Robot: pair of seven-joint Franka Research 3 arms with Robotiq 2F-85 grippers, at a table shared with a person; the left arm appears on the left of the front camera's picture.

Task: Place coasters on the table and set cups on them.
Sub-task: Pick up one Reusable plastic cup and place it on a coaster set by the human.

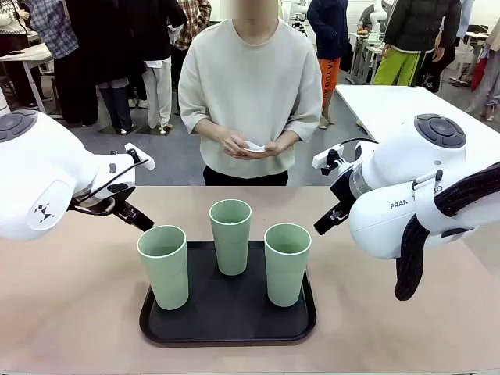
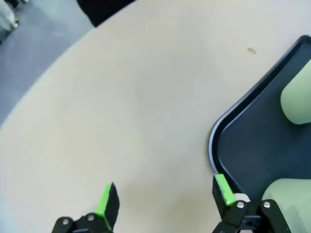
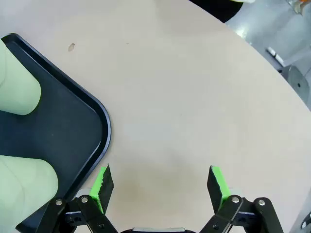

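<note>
Three mint-green cups stand on a black tray (image 1: pixel 226 328): left cup (image 1: pixel 164 266), middle cup (image 1: pixel 230 234), right cup (image 1: pixel 287 262). The person across the beige table (image 1: pixel 70 297) holds white coasters (image 1: pixel 254 146) in both hands at waist height. My left gripper (image 2: pixel 163 199) hangs open above bare tabletop beside the tray's corner (image 2: pixel 218 141), with cups (image 2: pixel 296 102) at the right edge. My right gripper (image 3: pixel 160 187) is open too, over bare table beside the tray's edge (image 3: pixel 104 131); cups (image 3: pixel 19 87) show at the left.
A white rectangular table (image 1: pixel 391 101) stands at the back right. Several people stand farther off behind the person. Bare tabletop lies on both sides of the tray and between it and the person.
</note>
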